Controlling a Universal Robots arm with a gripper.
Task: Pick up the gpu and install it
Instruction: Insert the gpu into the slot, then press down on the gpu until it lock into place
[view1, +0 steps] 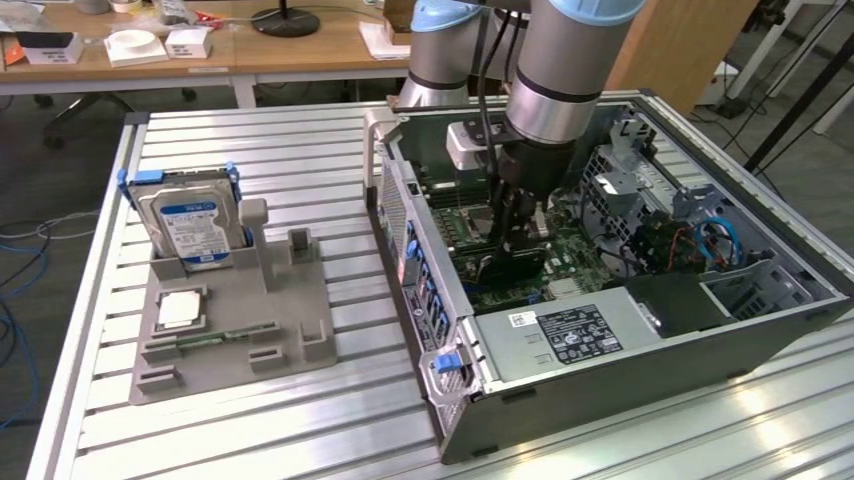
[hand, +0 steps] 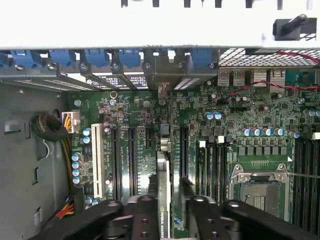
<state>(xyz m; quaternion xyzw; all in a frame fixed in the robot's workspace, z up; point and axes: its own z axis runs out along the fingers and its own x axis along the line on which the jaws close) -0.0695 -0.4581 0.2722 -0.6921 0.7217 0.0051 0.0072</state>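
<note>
The gpu (hand: 163, 200) is a thin black card seen edge-on, standing upright over the green motherboard (hand: 130, 115) among the long black expansion slots. My gripper (hand: 167, 212) straddles it: the left finger lies close against the card and a narrow gap shows beside the right finger (hand: 200, 215). In the exterior view the gripper (view1: 521, 250) reaches straight down into the open computer case (view1: 441, 380), with the black gpu (view1: 514, 265) just under it on the board.
A grey holder tray (view1: 287, 330) on the exterior view's left carries a blue-labelled hard drive (view1: 194, 222), a processor chip (view1: 180, 310) and a green memory stick (view1: 220, 338). The power supply (view1: 567, 332), cables and drive cages crowd the case. A slatted metal table (view1: 267, 430) lies below.
</note>
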